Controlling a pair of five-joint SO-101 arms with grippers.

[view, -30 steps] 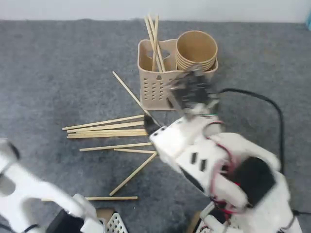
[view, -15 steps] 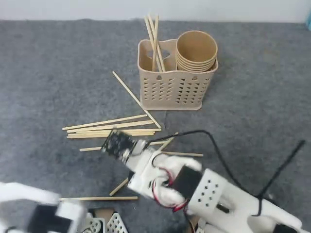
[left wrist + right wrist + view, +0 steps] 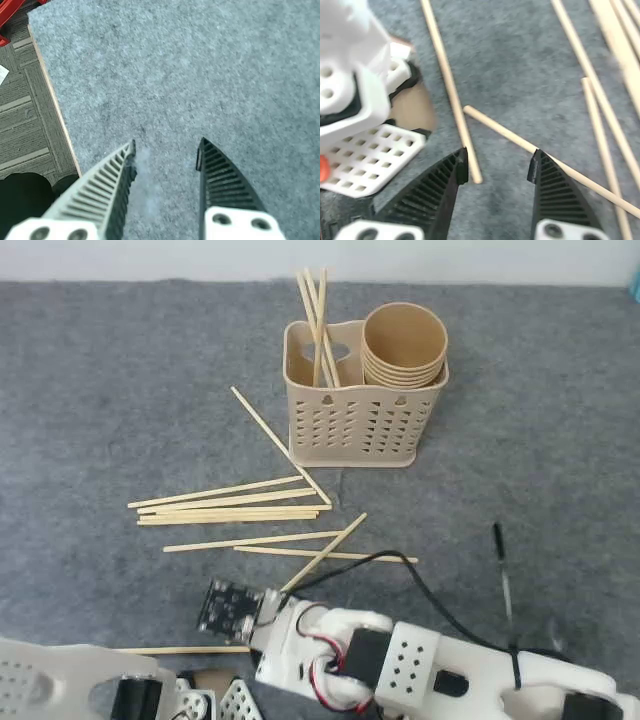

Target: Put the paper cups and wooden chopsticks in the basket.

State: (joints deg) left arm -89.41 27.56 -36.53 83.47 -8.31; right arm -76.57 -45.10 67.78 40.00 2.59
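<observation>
Grey felt shows between the wide, empty jaws of your right gripper [image 3: 497, 160], which has swung back from the basket [image 3: 350, 430] to 2 loose chopsticks [image 3: 451, 95], likely the next pick, crowded by a white perforated bracket [image 3: 370, 150]; paper cups [image 3: 404, 340] sit stacked in the basket, and your left gripper [image 3: 165, 150] gapes idle.

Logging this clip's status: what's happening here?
The paper cups sit stacked in the basket beside a few upright chopsticks. Loose chopsticks lie on the grey mat. The right pincer hangs open above two of them; the left pincer is open over bare mat, holding nothing.
</observation>
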